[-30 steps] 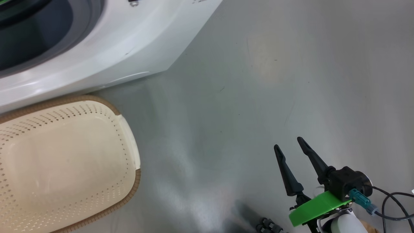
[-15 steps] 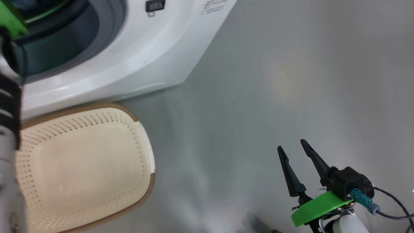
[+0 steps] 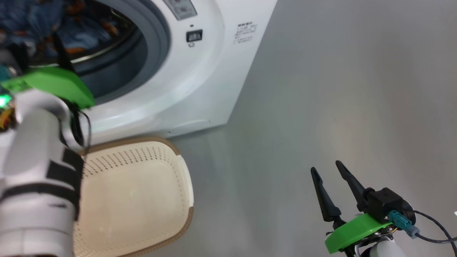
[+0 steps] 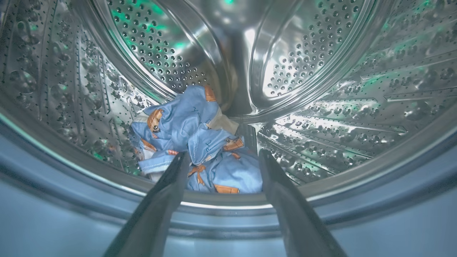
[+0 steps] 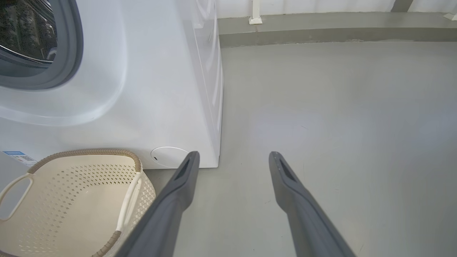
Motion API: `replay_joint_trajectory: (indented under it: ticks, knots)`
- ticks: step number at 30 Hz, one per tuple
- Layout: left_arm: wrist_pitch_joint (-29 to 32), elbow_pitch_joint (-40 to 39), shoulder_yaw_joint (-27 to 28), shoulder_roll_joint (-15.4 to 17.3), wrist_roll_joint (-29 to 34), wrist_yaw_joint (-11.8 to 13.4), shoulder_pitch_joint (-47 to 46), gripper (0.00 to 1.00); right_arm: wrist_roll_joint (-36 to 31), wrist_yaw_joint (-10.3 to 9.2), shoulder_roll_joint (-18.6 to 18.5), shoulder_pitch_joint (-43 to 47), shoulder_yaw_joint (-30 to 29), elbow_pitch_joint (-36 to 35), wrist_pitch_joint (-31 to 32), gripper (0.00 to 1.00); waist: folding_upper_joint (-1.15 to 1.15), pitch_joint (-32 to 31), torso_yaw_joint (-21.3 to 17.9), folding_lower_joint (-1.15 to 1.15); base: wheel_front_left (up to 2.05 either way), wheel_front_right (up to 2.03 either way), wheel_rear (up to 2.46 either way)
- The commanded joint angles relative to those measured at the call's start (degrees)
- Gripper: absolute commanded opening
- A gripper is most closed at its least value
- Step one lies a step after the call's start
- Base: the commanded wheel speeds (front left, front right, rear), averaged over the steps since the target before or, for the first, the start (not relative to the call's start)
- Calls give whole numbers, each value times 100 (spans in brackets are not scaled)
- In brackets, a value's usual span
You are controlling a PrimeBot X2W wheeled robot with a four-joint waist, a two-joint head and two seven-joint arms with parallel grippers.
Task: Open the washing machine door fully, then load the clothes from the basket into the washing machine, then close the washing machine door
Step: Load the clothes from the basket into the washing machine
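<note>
The white washing machine (image 3: 200,82) stands at upper left with its round opening uncovered; the washing machine door is out of view. My left gripper (image 3: 39,50) reaches into the opening. In the left wrist view the left gripper (image 4: 224,154) is open, and nothing sits between its fingers. Just beyond the tips, the clothes (image 4: 200,142), light blue with orange bears, lie bunched on the floor of the steel drum (image 4: 321,53). The cream basket (image 3: 135,192) sits on the floor before the machine and looks empty. My right gripper (image 3: 326,167) hangs open over bare floor at lower right.
In the right wrist view the basket (image 5: 71,192) sits against the washing machine (image 5: 142,89), left of the right gripper (image 5: 234,154). Grey floor (image 5: 339,125) runs right to a low wall ledge (image 5: 321,32). My pale left forearm (image 3: 35,185) overlaps the basket's left side.
The head camera has swung, so the machine and basket sit further right and lower. My left arm has come into view at the drum mouth and its jaws have opened. The right gripper is unchanged.
</note>
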Motion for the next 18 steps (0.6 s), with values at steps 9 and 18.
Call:
replay_joint_trajectory:
  ticks: [9, 18]
  knots:
    - [-35, -850, 98, -213, 81, -352, 1358, 100, -46, 34, -62, 354, -178, -48, -28, 100, 0, -1084, 715, 1, 0, 0, 0]
    - [-36, -1349, -222, -337, 52, -510, 2219, 100, -65, 34, -62, 425, -449, -123, -28, 100, 0, -1303, 1069, 1, 0, 0, 0]
